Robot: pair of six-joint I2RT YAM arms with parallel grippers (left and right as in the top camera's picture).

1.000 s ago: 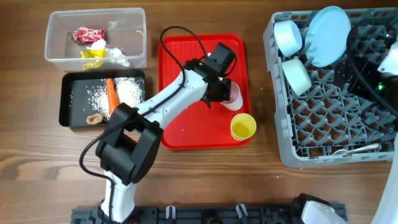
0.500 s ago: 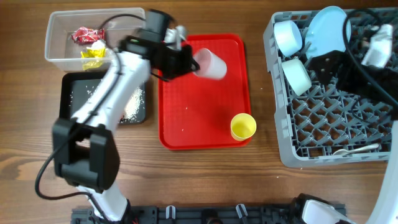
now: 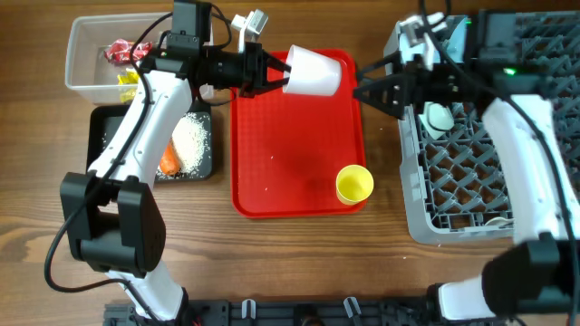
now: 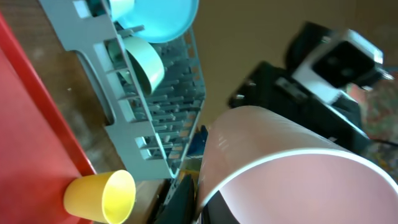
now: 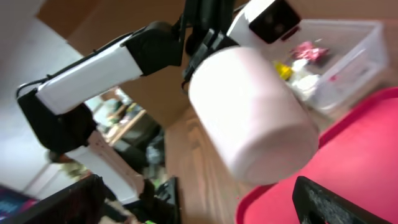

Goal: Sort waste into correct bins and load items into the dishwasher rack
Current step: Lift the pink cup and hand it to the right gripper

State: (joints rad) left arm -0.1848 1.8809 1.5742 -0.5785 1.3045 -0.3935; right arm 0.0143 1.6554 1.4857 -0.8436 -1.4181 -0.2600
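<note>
- The waste part looks finished: the red and yellow wrappers (image 3: 120, 54) lie in the clear tub (image 3: 86, 77), and the rice (image 3: 192, 140) and the carrot (image 3: 169, 160) lie in the black tray (image 3: 100, 154). Both bins are behind the left pincer (image 3: 276, 72), on its arm side.
- In the dishwasher rack (image 3: 453, 181), behind the right pincer (image 3: 367, 91), a light-blue plate (image 4: 161, 15) and a bowl (image 4: 146, 62) already stand between the pegs.
- Two cups are left, I think. The left pincer is pinching the pink cup (image 3: 314, 72) at its near end and holds it on its side in the air over the far edge of the red tray (image 3: 290, 163).
- The right pincer is spread wide, just beyond the cup's far end, not touching it. It looks like a handover.
- The yellow cup (image 3: 354, 184) is untouched on the tray, below both pincers and nearer to the robot.
- Compared with half a second ago, the pink cup is a little further toward the rack, and the right arm has come from over the rack to face it. A second ago the cup was low at the tray, near the yellow one.
</note>
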